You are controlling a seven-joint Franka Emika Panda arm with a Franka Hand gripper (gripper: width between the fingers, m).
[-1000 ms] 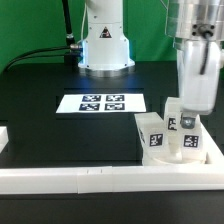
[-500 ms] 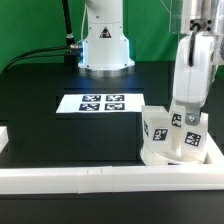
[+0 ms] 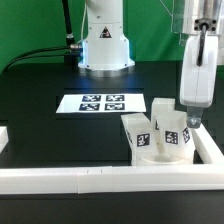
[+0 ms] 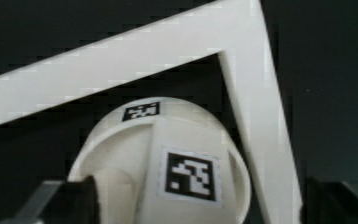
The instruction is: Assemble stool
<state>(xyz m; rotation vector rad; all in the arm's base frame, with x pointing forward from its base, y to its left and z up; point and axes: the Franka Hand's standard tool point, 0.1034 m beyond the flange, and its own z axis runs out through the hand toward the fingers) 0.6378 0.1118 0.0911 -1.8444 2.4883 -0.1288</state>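
The white stool [image 3: 150, 152] stands in the front corner on the exterior view's right, seat down. Its tagged leg blocks [image 3: 138, 133] stick up. My gripper [image 3: 188, 118] comes down from above onto the leg block [image 3: 183, 135] on the exterior view's right. In the wrist view a rounded white part with two tags [image 4: 194, 175] fills the space between my dark fingers [image 4: 55, 198]. The gripper [image 4: 194, 203] is open. One fingertip shows in the exterior view.
White border rails run along the front [image 3: 90, 178] and the exterior view's right [image 3: 211, 148], meeting close to the stool; their corner shows in the wrist view [image 4: 247, 60]. The marker board [image 3: 100, 103] lies mid-table. The robot base [image 3: 105, 45] stands behind it.
The stool has swung round and shifted toward the exterior view's left, away from the side rail. The gripper has stayed over the same leg block.
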